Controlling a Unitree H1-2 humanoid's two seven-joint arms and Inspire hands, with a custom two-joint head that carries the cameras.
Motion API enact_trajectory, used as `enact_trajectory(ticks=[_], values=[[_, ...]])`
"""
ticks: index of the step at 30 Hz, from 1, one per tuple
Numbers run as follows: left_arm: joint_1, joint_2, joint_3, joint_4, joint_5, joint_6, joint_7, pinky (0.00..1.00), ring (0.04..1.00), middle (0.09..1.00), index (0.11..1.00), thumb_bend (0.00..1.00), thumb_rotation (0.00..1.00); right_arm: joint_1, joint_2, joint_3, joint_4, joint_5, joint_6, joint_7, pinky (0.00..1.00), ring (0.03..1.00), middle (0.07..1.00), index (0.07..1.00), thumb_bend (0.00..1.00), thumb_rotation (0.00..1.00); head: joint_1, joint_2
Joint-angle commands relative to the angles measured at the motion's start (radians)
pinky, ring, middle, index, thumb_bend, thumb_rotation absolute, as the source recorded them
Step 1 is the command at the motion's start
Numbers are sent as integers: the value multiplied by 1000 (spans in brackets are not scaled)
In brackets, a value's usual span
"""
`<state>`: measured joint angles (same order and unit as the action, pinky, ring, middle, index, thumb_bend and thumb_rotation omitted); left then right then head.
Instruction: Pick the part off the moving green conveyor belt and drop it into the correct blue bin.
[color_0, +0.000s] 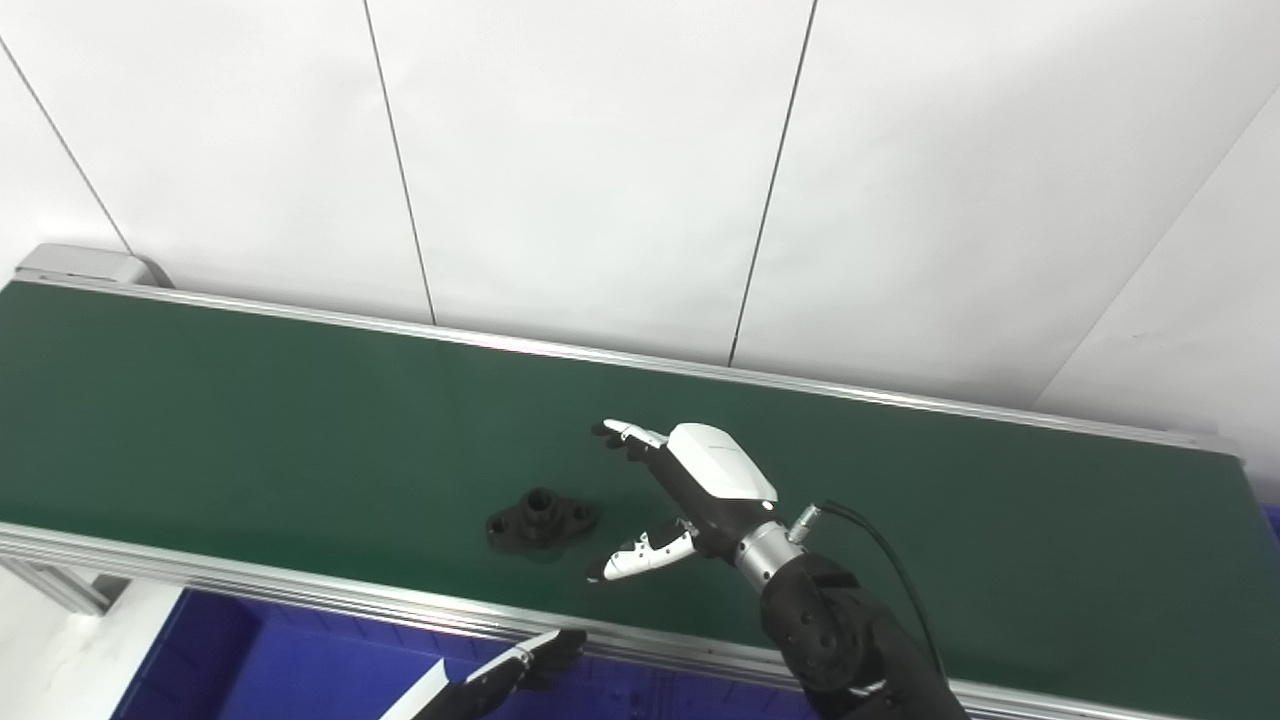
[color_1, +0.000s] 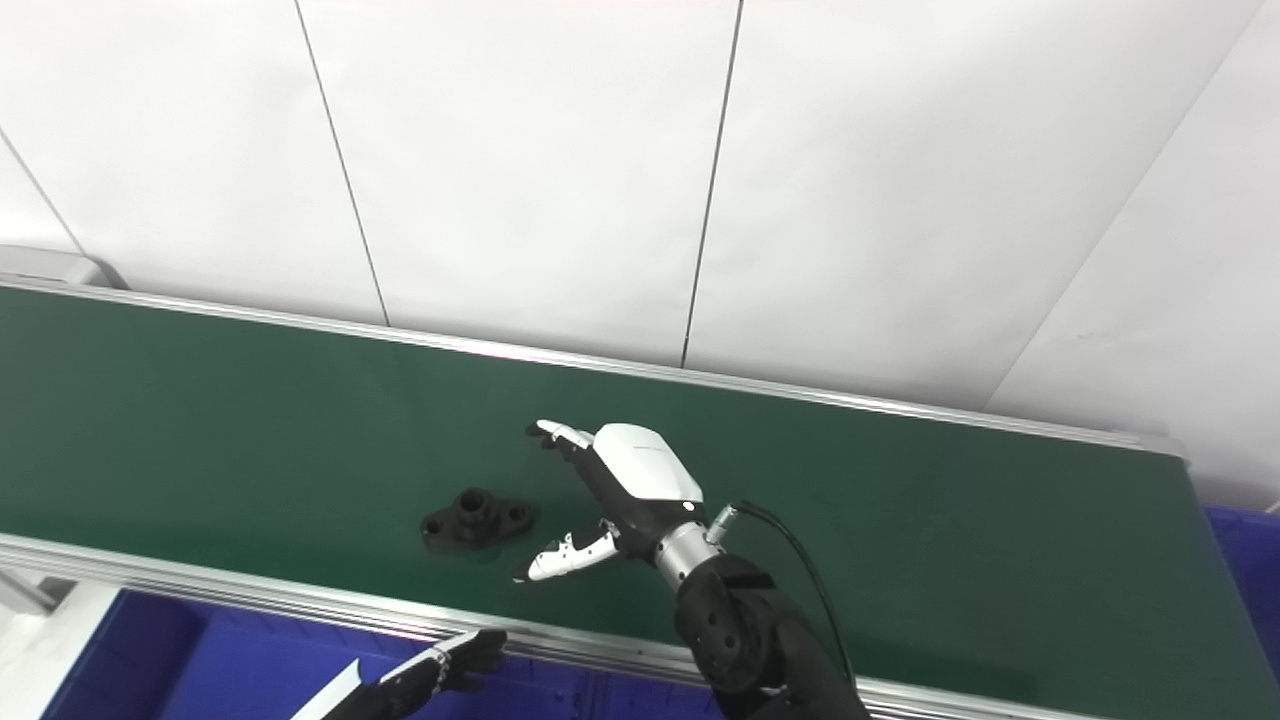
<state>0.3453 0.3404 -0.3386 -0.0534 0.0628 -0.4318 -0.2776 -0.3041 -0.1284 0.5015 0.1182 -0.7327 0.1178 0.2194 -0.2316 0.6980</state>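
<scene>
A black flanged part (color_0: 541, 519) with a round boss in its middle lies on the green conveyor belt (color_0: 250, 420), near the belt's front rail. My right hand (color_0: 690, 495) is open just right of the part, fingers and thumb spread toward it, not touching it. It also shows in the right eye view (color_1: 620, 490), as does the part (color_1: 477, 522). My left hand (color_0: 520, 672) is low at the bottom edge, in front of the belt's rail over a blue bin; its fingers and part of its white back show.
A blue bin (color_0: 250, 660) sits below the belt's front rail at the bottom left. Another blue bin edge (color_1: 1245, 560) shows at the far right. A white panelled wall (color_0: 600, 150) stands behind the belt. A silver rail (color_0: 300, 590) runs along the front.
</scene>
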Motion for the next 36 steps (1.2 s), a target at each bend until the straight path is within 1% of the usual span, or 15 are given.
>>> enact_trajectory(ticks=[1,3,7,11,15,20,23,26,29,34,35,36], values=[[15,0,6,-35,-15,-37,12,836,892,922,923,866,559,-45,8,6,-4,-9,-36,-19,795,821,854,897,836,335,3,2],[22,-2,3,-41,-28,-37,3,842,895,926,925,855,550,-54,4,14,12,-16,-35,-18,799,824,856,899,831,344,6,4],[25,-8,1,-41,-37,-37,-8,854,901,930,929,851,546,-67,-2,18,54,-15,-41,-23,795,819,849,890,830,315,16,10],[25,-10,2,-39,-20,-38,2,840,895,928,930,865,567,-77,-6,24,89,-15,-45,-27,790,817,849,891,814,307,21,14],[26,-13,5,-39,-17,-38,5,830,891,923,927,866,557,-76,-11,37,96,-21,-46,-25,792,818,851,896,791,321,19,20],[25,-16,5,-44,-19,-38,4,816,883,923,927,859,542,-67,-20,57,111,-26,-60,-35,790,811,841,881,776,279,21,29],[26,-18,6,-47,-20,-38,2,819,884,922,925,865,544,-59,-29,64,117,-26,-71,-42,791,807,834,873,755,234,19,34],[25,-21,8,-51,-21,-37,2,817,881,918,921,869,529,-42,-41,73,116,-26,-89,-60,749,775,804,848,746,182,17,39],[26,-24,9,-56,-22,-37,3,818,882,916,917,866,526,-31,-54,84,112,-28,-109,-74,685,727,760,815,738,128,18,45],[29,-30,13,-64,-14,-37,6,818,880,913,913,868,530,-9,-65,97,109,-34,-122,-95,633,682,724,780,696,91,16,54],[29,-31,13,-66,-13,-37,6,824,883,913,914,866,532,-7,-67,100,110,-37,-122,-98,466,520,582,741,612,37,16,54],[30,-33,14,-68,-15,-37,5,827,884,913,914,865,533,-6,-71,106,105,-46,-113,-92,409,464,534,728,583,18,13,56]])
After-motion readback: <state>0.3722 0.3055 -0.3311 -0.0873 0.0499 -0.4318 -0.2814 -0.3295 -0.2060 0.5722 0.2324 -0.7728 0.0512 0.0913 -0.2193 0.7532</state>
